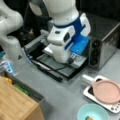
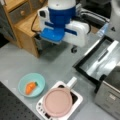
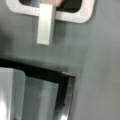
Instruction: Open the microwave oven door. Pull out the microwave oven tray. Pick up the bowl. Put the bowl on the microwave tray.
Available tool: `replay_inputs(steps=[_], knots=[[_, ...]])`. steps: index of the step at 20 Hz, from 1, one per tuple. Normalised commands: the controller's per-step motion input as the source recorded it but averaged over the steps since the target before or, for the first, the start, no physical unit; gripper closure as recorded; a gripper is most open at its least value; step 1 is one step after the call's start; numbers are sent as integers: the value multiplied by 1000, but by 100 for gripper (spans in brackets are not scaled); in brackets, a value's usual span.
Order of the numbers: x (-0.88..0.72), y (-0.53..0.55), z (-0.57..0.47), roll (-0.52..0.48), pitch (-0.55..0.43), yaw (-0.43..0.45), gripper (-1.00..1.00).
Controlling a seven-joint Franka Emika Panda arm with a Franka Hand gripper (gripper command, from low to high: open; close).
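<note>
Gripper (image 1: 72,59) hovering low over door (image 1: 63,70), already lying open and flat before oven (image 1: 105,32); jaw opening not discernible, nothing held. Tray not distinguishable from door glass in both front views. Bowl (image 2: 23,81) sitting apart on table beside pink plate (image 2: 58,102), carrot (image 2: 30,87) inside. Judged step: drawing tray out, best by pulling level and straight, keeping clear of door frame.

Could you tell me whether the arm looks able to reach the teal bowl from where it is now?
Probably yes. The bowl sits in the open on the grey table, an orange carrot-like item inside, nothing over it. The pink plate lies beside it, apart. The gripper's fingers do not show; the arm hangs over the open microwave oven door.
</note>
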Motion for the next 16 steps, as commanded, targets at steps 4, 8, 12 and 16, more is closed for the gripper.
replay_inputs(steps=[4,8,12,16], knots=[[665,-443,221,-100,331,-53,-100],[581,-247,223,-70,328,-3,-100],[574,-218,143,-51,298,62,-100],[597,-338,68,-49,240,145,-100]])
